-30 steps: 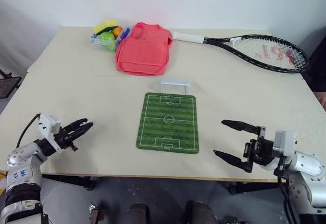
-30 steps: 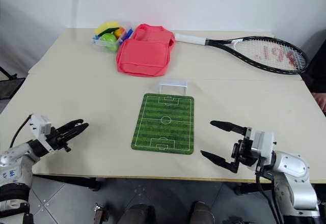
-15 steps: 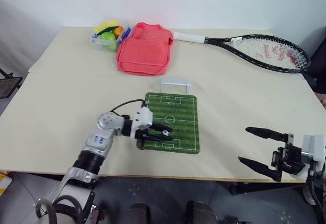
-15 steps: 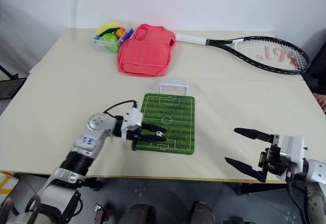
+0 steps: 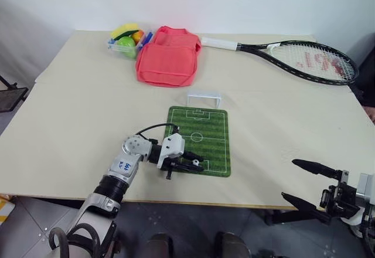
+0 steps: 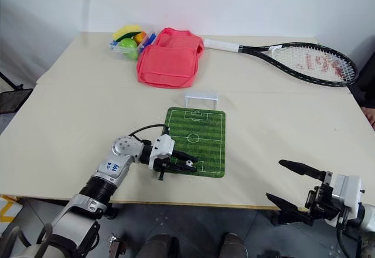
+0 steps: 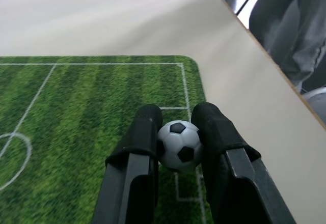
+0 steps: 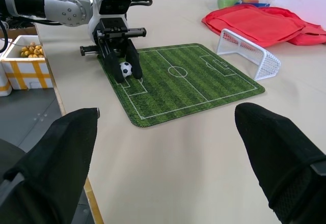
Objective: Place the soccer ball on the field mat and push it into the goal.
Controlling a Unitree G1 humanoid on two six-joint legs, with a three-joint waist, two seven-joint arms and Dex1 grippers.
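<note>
the left gripper [image 7: 177,150] pinches the soccer ball [image 7: 178,145] between its fingertips, low over the field mat [image 5: 199,130] near frame centre, perhaps touching it. the right gripper [image 5: 309,182] hangs wide open at lower right.

Green stripes, white lines, red cloth — colours on a beige counter [image 5: 76,111]

Field mat [image 5: 208,129]: light-and-dark green stripes, white lines; soccer ball [image 7: 178,145] white with black patches; goal [image 5: 203,99] white; bag [image 5: 167,63] red — upper left.
</note>
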